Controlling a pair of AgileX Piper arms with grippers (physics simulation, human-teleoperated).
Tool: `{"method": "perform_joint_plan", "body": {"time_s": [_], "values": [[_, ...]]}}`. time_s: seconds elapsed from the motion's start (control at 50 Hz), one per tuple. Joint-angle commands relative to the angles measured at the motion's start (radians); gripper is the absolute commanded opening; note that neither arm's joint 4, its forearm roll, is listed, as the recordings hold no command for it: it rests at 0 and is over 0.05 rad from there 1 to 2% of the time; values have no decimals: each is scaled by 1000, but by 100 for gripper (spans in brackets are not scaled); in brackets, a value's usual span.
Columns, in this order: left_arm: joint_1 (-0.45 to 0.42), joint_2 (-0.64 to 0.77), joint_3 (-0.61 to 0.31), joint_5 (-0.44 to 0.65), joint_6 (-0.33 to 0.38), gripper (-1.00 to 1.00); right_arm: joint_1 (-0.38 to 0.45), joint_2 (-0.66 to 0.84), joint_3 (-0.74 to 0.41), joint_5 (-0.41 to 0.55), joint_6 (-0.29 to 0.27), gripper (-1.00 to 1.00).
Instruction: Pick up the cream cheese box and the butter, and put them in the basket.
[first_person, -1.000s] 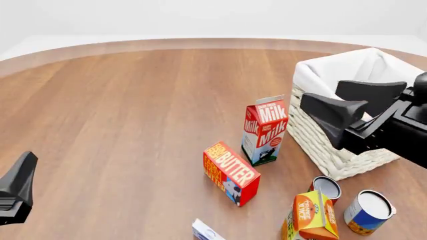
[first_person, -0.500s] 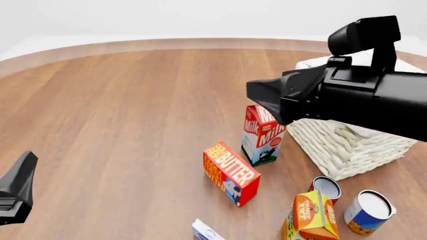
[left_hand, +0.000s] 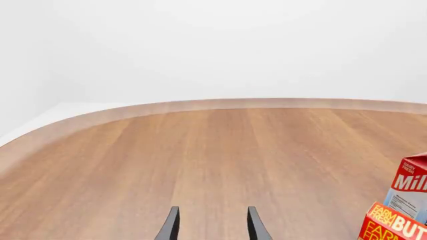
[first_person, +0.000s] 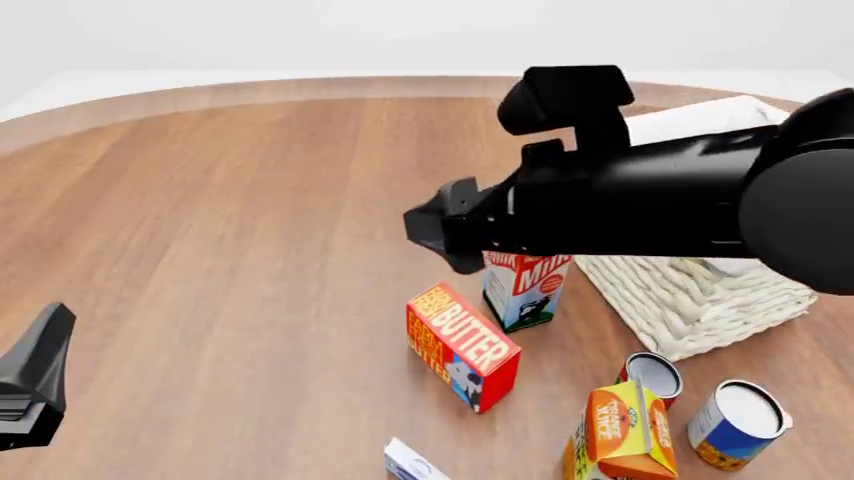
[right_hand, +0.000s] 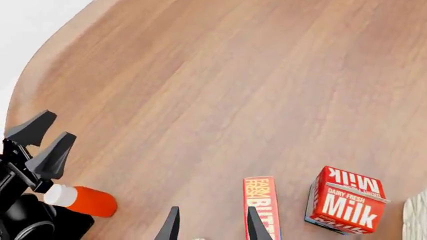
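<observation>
Partly, the right arm hides the basket and milk carton.

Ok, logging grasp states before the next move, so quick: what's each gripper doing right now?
Left gripper: open, holding nothing.
Right gripper: open, holding nothing, above the table near the butter.

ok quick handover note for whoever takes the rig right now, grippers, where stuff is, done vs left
Left gripper: open, empty, low at the table's near left.
Right gripper: open, empty, held over the butter and milk carton.
Butter lies on the table beside the milk carton.
Cream cheese box in the basket.
Basket at the right, inside hidden by the arm.
Done: cream cheese box. Left: butter.
</observation>
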Motion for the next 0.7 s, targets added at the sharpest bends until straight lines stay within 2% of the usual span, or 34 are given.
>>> {"method": "perform_joint_plan", "body": {"time_s": [0.02,0.34,0.38,0.46,0.58,0.7], "values": [[0,0,0,0,0,100,7,70,-30,67,33,100],[0,0,0,0,0,100,6,65,-5,144,48,100],[0,0,0,0,0,100,-20,66,-8,156,27,100],[0,0,0,0,0,100,-28,53,6,169,33,100],[0,0,0,0,0,100,-56,54,-3,194,12,100],[0,0,0,0,0,100,-97,82,-75,251,-26,100]]}}
